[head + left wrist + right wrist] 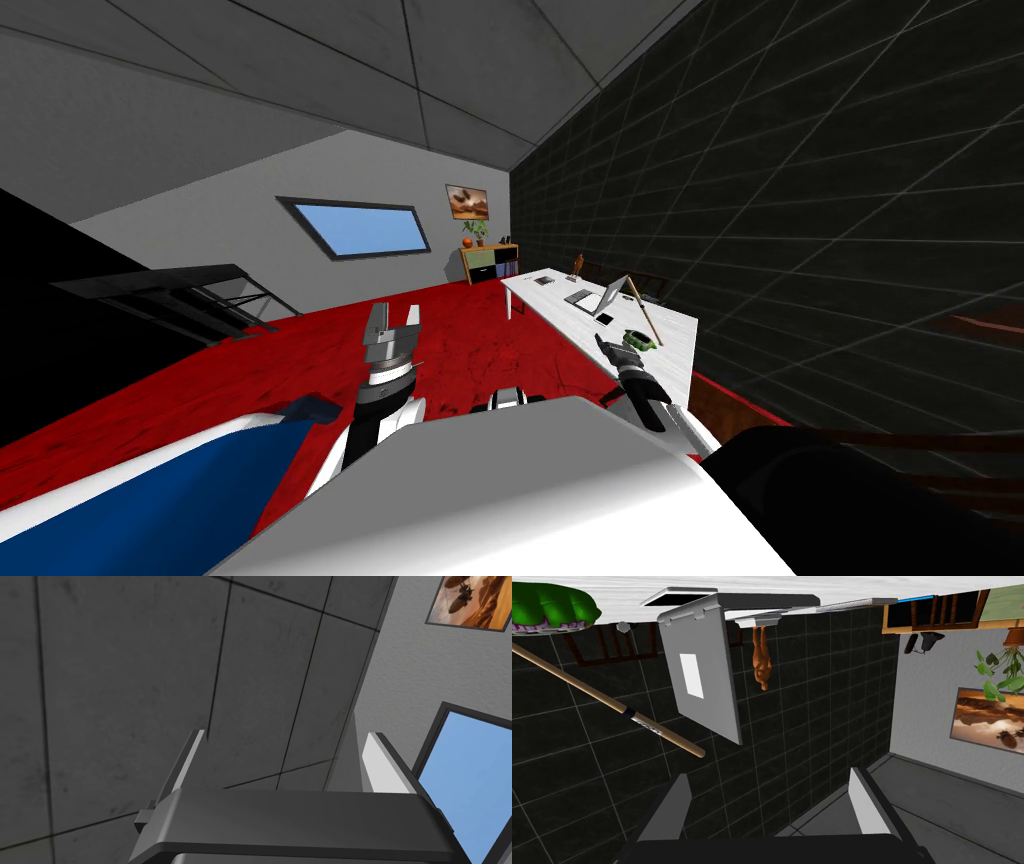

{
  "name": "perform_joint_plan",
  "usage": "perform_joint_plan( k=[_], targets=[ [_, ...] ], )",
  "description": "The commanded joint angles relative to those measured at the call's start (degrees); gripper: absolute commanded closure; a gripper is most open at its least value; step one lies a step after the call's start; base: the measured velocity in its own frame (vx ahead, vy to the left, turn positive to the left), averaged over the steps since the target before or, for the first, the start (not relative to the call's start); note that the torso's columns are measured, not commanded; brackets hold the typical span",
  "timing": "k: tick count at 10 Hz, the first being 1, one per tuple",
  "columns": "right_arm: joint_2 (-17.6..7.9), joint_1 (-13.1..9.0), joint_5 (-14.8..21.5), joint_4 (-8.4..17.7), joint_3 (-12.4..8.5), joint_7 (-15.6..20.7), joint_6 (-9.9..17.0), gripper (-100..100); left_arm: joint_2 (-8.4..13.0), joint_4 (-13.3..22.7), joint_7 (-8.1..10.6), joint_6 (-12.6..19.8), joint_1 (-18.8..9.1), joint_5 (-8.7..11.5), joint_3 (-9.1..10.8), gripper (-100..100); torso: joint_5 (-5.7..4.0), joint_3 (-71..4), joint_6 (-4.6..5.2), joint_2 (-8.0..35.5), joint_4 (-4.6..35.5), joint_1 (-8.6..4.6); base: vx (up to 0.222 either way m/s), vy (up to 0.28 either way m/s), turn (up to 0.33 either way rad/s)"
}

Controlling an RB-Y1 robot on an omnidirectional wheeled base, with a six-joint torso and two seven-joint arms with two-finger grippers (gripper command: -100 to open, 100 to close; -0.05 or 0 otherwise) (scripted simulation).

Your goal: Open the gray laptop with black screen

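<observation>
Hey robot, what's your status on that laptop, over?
Left end effector open, idle. Right end effector open, short of the laptop. Lid already standing up on white table. Wooden stick slants beside it.

The left forearm (372, 432) is white with a dark wrist; the jaws have thin light grey fingers (381, 768) on dark boxes.

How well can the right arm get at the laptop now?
Probably yes: the right gripper is open and faces the laptop lid with nothing between. The stick slants close beside the lid and might get brushed.
</observation>
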Motion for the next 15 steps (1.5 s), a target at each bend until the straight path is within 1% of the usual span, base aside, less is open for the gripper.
perform_joint_plan(
  k=[1,3,4,8,9,12,15],
  targets=[
    [-1.00,-1.11,4.31,1.88,-2.75,1.09,3.49,-100,0.00,0.00,0.00,0.00,0.00,0.00,0.00,0,0.00,0.01,-0.02,-0.03,0.01,-0.02,0.224,-0.016,0.077],
    [-1.85,-1.95,7.93,3.29,-5.32,1.90,6.62,-100,0.00,0.00,0.00,0.00,0.01,0.00,0.00,0,-0.02,-0.22,-0.02,-0.38,-0.10,-0.04,0.276,-0.024,0.050],
    [-1.85,-1.95,7.93,3.29,-5.32,1.90,6.62,-100,0.01,0.00,0.00,0.00,0.02,0.00,0.01,0,-0.02,-0.17,-0.01,-0.28,-0.08,-0.08,0.188,-0.019,0.023],
    [-3.57,-3.55,14.26,5.85,-10.00,3.24,12.28,-100,0.00,0.00,0.00,0.00,0.01,0.00,0.00,0,0.00,-0.10,0.01,-0.21,-0.05,0.02,0.210,-0.031,0.036],
    [-3.57,-3.55,14.26,5.85,-10.00,3.24,12.28,-100,0.00,0.00,0.00,0.00,0.01,0.00,0.00,0,0.00,-0.14,-0.03,-0.24,-0.06,0.01,0.163,-0.032,0.019],
    [-5.01,-4.42,17.91,7.31,-12.70,4.01,15.53,-100,0.00,0.00,0.00,0.00,-0.01,0.00,0.00,0,0.00,0.08,0.00,0.07,0.04,-0.01,0.139,-0.031,0.029],
    [-6.32,-4.92,20.20,8.22,-14.37,4.51,17.56,-100,0.00,0.00,0.00,0.00,0.00,0.00,0.00,0,-0.01,-0.07,-0.01,-0.12,-0.03,0.00,0.152,-0.040,0.024]
  ],
)
